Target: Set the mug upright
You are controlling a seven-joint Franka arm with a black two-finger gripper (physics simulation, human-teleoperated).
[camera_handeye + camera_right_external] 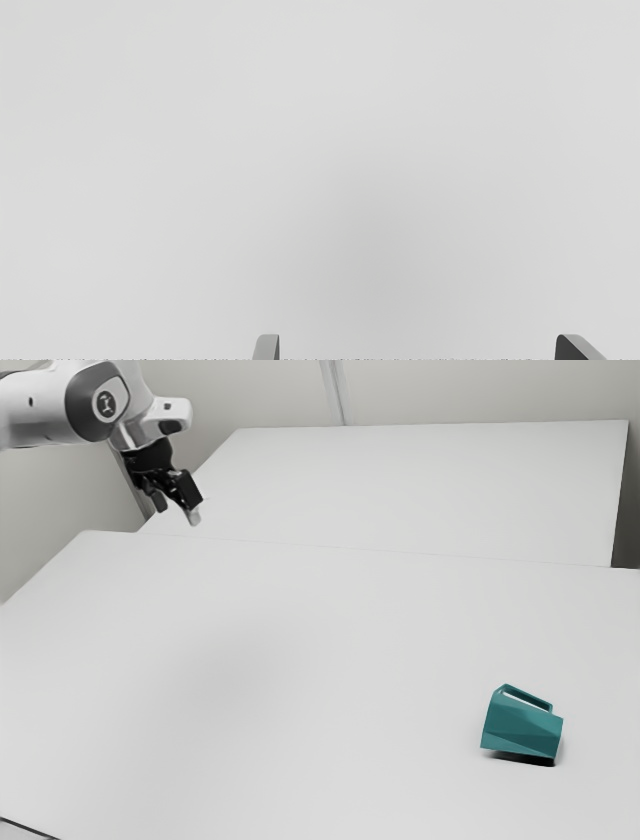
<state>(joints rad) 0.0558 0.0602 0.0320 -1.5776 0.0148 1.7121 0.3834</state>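
Note:
My gripper (178, 516) hangs above the table at the exterior view's upper left, far from the mug. In the wrist view the gripper (418, 347) is open, its two fingertips wide apart with bare table beyond them. A teal mug (522, 726) lies on its side on the table toward the exterior view's lower right, its handle facing up and a dark shadow under it. Which end is the mug's mouth I cannot tell.
The white table (300, 660) stretches beneath the arm and the mug. Behind it, a second white surface (420, 490) reaches back to pale walls. A thin dark line crosses the exterior view's bottom left corner.

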